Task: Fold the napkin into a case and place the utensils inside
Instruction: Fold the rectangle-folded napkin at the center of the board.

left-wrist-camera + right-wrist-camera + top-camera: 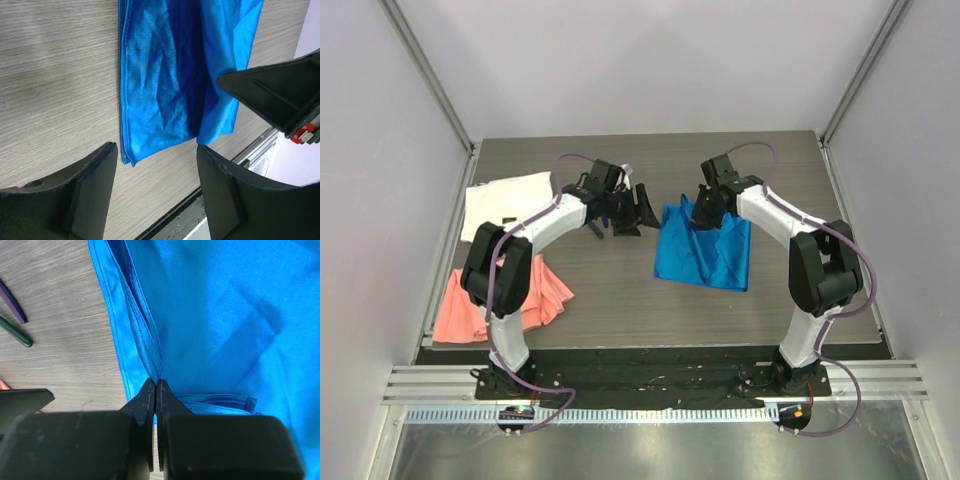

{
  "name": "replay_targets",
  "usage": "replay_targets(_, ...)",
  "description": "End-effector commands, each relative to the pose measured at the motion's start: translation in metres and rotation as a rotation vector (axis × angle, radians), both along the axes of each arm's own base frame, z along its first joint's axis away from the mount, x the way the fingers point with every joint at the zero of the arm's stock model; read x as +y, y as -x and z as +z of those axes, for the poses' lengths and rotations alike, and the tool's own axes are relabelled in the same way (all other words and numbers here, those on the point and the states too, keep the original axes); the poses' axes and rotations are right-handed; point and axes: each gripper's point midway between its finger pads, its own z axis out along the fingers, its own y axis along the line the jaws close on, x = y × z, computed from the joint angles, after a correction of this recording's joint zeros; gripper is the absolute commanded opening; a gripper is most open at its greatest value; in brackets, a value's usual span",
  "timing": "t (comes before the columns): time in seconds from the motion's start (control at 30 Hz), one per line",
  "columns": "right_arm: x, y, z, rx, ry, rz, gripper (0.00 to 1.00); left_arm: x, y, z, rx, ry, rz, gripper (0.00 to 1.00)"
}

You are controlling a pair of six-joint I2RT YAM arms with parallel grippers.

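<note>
Over the grey worktop (620,295) I am folding the napkin (705,255), right pincer (157,383) clamping its hem, left pincer (157,152) hovering open, likely needing a square lay-over next.

The napkin (705,255) is a bright blue, plain, slightly glossy cloth lying on the wood-grain table (620,290) in the right half, creased and doubled over, so that stacked hemmed edges show along its left side in the right wrist view. Most of it lies flat, but its far left part is drawn up into a ridge where the right gripper (156,385) pinches a fold of the layered edge between closed fingers. The utensils lie on the bare table left of the napkin, apart from it: a glossy purple piece (12,302) and a dark green handle (15,330), side by side and roughly parallel.
</note>
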Motion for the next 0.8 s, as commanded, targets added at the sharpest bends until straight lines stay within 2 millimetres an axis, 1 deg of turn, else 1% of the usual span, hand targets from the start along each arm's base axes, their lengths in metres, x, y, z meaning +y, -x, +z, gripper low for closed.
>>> replay_targets(0.0,0.019,-0.004,0.005,-0.021,-0.073,-0.002,0.01,-0.004,-0.001,-0.003,0.009,0.022,-0.004,0.68)
replay_targets(0.23,0.026,-0.009,0.003,-0.021,-0.098,-0.012,0.01,-0.004,0.001,-0.022,0.04,0.014,0.013,0.66)
replay_targets(0.33,0.028,-0.011,-0.001,-0.01,-0.108,-0.017,0.01,-0.005,0.002,-0.026,0.049,0.018,0.015,0.66)
replay_targets(0.57,0.037,-0.01,-0.017,0.024,-0.141,-0.012,0.01,-0.006,0.001,-0.019,0.034,0.028,0.009,0.66)
replay_targets(0.77,0.039,-0.009,-0.023,0.033,-0.144,-0.013,0.01,-0.006,0.001,-0.016,0.027,0.027,0.006,0.66)
